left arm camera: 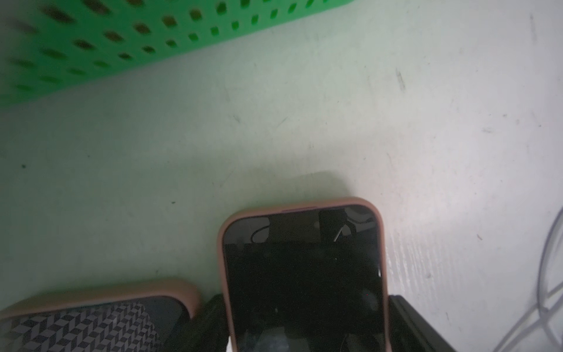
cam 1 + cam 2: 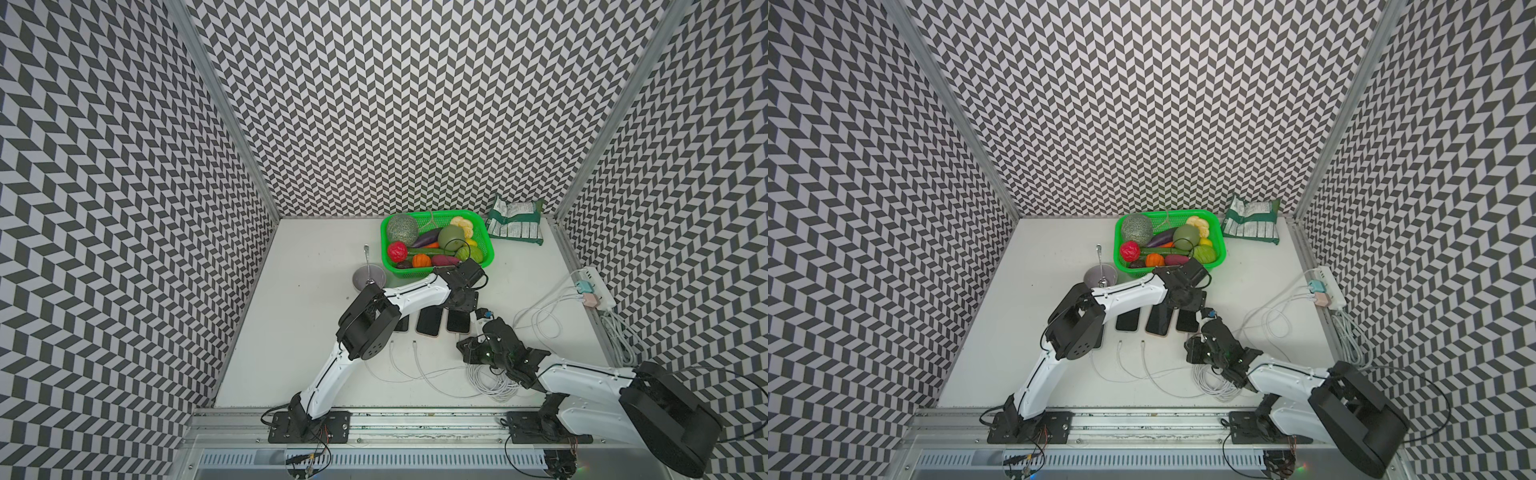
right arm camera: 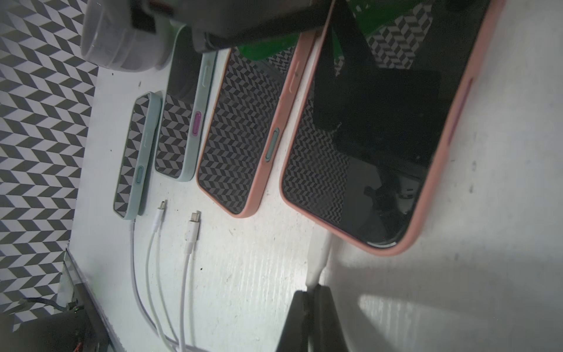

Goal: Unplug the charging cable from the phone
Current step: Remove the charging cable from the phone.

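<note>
at the phone, left gripper clamping it and right gripper pinching the charging cable, best pull straight out.

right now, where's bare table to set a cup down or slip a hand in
Free: the wide patch between the left wall and the bowl; the stretch between the basket, snack bag and power strip. Crowded: the phones, loose cables and cable coil at the front.

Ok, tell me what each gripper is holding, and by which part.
Left gripper clamps the pink-cased phone across its long sides. Right gripper pinches the white charging cable just behind its plug, which sits in that phone.
</note>
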Robot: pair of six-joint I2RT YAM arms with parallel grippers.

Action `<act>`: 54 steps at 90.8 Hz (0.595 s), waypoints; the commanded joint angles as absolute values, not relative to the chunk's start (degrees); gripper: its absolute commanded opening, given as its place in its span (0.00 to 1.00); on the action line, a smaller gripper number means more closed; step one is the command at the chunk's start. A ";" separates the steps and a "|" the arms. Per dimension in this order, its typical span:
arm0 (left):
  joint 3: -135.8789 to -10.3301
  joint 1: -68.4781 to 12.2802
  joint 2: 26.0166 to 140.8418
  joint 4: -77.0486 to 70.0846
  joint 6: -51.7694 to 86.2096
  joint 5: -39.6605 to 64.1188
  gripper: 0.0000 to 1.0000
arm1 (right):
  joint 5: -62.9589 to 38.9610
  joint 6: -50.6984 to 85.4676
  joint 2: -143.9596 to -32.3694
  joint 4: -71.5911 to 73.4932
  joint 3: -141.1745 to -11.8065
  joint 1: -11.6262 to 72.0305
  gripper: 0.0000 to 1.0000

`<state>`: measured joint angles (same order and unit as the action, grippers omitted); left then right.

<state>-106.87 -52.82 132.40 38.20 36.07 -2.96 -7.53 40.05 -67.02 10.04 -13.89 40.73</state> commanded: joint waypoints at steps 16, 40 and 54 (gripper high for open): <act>-110.22 -52.27 134.13 36.42 36.91 -2.90 0.00 | -8.93 39.03 -61.79 10.07 -13.18 40.86 0.05; -111.74 -51.95 135.77 36.74 37.24 -3.08 0.00 | -9.90 39.01 -60.37 10.11 -10.55 40.87 0.04; -112.15 -51.87 136.14 36.83 37.27 -3.01 0.00 | -9.68 38.92 -60.12 10.03 -10.37 40.87 0.04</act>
